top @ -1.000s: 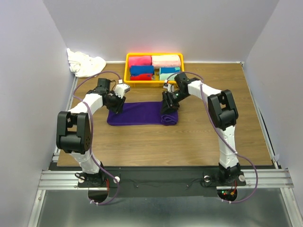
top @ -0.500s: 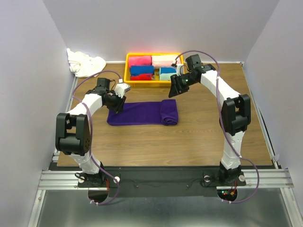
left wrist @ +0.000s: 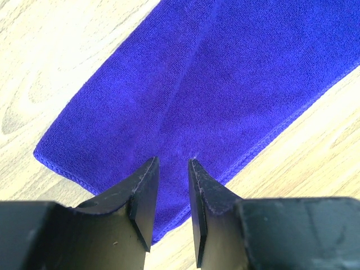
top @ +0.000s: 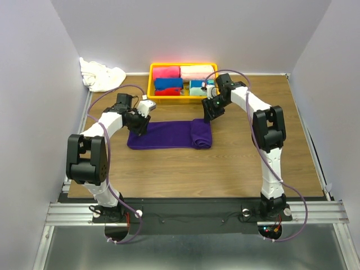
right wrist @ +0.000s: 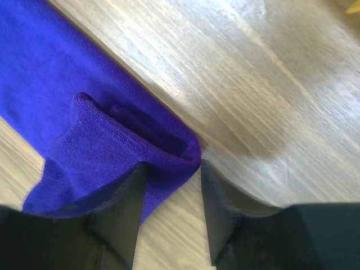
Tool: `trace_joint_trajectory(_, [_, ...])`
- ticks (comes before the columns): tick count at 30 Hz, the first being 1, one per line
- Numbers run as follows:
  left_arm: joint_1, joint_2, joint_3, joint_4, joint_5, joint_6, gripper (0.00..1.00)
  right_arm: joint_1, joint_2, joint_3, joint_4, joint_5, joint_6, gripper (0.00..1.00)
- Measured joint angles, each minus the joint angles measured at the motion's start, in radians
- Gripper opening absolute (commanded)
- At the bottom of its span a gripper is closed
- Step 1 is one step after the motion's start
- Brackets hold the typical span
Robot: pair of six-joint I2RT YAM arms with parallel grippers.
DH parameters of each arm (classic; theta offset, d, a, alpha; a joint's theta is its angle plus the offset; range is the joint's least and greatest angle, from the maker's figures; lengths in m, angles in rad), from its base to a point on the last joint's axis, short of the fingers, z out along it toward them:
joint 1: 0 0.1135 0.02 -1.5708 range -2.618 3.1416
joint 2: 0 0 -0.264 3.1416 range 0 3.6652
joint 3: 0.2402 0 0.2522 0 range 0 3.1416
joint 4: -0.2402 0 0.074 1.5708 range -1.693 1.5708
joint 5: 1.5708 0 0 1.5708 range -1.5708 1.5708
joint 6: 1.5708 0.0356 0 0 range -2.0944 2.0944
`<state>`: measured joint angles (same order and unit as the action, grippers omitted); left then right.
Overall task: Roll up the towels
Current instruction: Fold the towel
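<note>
A brown wood-grain table (top: 225, 163) sits inside a plain pale grey three-walled enclosure, seen from above with two white-and-black robot arms bolted at the near edge. At the far edge stands a yellow plastic rectangular bin (top: 150, 84) holding rolled towels: a bright pink roll (top: 166, 72) and a pale pink roll (top: 197, 72) at the back, then a blue roll (top: 167, 83), a red roll (top: 167, 91) and a teal roll (top: 198, 85) in front. A white terry towel (top: 100, 76) lies crumpled in the far left corner. The deep purple terry towel (top: 166, 135) lies mid-table, spread flat on its left and wound into a short roll at its right end. The left gripper (left wrist: 171, 163) hovers tips-down just above the towel's left end, jaws narrowly parted with flat cloth showing in the gap. The right gripper (right wrist: 171, 169) is released, its fingers apart above the roll's far end. Half a second ago the right gripper was lifted near the bin; it has since come back down toward the roll, while the left has stayed put.
</note>
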<state>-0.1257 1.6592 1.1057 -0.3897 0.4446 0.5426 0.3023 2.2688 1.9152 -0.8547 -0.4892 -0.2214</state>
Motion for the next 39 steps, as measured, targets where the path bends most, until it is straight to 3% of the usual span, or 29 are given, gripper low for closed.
trace_joint_trajectory(2, [-0.005,0.0,-0.002,0.002,0.0,0.002,0.37,0.0,0.0,-0.019,0.011,-0.006,0.0,0.24])
trace_joint_trajectory(3, [-0.012,0.0,-0.007,0.003,-0.002,0.004,0.35,0.0,-0.002,-0.048,0.026,-0.012,0.0,0.04])
trace_joint_trajectory(4, [-0.018,0.0,-0.012,0.004,-0.003,0.006,0.34,0.0,-0.004,-0.076,0.031,-0.019,-0.001,0.01])
trace_joint_trajectory(13, [-0.114,0.101,-0.027,0.021,-0.039,0.011,0.27,0.0,-0.254,-0.503,0.048,-0.086,0.063,0.0])
trace_joint_trajectory(14, [-0.122,0.116,-0.011,0.021,-0.044,0.006,0.27,0.0,-0.284,-0.548,0.048,-0.096,0.074,0.01])
trace_joint_trajectory(18, [-0.172,0.199,0.089,0.031,-0.047,-0.01,0.25,0.003,-0.374,-0.68,0.006,-0.151,0.098,0.47])
trace_joint_trajectory(20, [-0.195,0.248,0.156,0.029,-0.048,-0.013,0.25,0.005,-0.396,-0.714,-0.016,-0.181,0.102,0.54])
trace_joint_trajectory(26, [-0.288,0.439,0.426,0.039,-0.047,-0.01,0.26,0.006,-0.497,-0.762,-0.082,-0.222,0.095,0.55])
trace_joint_trajectory(31, [-0.322,0.539,0.578,0.019,-0.035,0.01,0.29,-0.038,-0.525,-0.667,-0.099,-0.217,0.072,0.53])
trace_joint_trajectory(39, [-0.321,0.507,0.533,0.01,-0.021,0.053,0.41,-0.071,-0.407,-0.664,-0.029,-0.226,0.057,0.47])
